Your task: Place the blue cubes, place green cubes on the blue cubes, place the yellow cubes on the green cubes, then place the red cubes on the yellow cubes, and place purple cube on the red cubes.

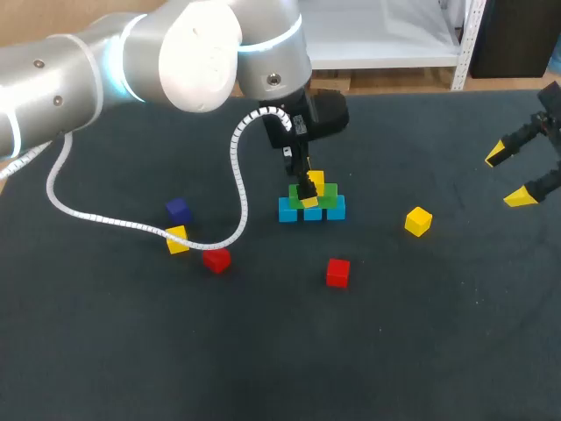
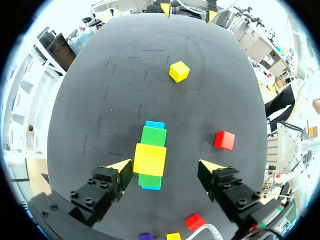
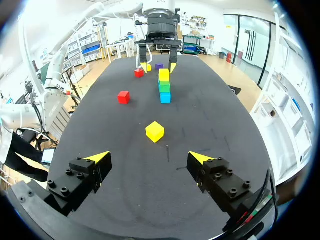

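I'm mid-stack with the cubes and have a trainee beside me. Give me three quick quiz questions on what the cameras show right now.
1. True or false: the left gripper is shut on the top yellow cube.
2. Which colour sits directly under that cube? A blue, B green, C red.
3. How many red cubes lie loose on the table?
Key: 1 false, its fingers stand open on either side of the cube; 2 B, a green cube; 3 two.
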`<control>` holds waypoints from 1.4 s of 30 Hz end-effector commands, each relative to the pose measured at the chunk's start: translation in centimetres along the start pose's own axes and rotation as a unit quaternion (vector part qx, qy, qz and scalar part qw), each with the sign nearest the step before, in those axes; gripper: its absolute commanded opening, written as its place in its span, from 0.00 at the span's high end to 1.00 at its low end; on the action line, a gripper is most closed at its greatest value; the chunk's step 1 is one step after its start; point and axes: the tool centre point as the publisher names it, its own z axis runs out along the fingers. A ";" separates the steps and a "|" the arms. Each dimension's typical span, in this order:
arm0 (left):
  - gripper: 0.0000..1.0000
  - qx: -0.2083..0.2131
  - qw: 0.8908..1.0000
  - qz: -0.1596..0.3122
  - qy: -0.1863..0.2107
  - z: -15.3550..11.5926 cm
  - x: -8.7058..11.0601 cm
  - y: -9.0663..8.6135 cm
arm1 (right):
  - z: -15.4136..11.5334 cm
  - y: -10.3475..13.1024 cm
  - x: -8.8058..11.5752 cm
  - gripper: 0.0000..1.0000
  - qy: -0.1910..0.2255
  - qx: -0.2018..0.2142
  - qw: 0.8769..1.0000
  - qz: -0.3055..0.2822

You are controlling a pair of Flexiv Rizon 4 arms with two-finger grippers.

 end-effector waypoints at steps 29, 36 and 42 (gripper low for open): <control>0.00 -0.035 0.998 -0.031 -0.050 -9.0 16.0 -4.8 | 0.0 -0.1 0.1 0.00 -0.001 -0.001 1.000 -0.001; 0.00 -0.028 0.997 -0.038 -0.060 -7.5 20.2 -5.6 | 0.0 -0.1 0.1 0.00 -0.001 -0.001 1.000 -0.001; 0.00 -0.017 0.998 -0.035 -0.054 -5.3 23.4 -5.3 | 0.0 -0.1 0.1 0.00 -0.001 -0.001 1.000 -0.001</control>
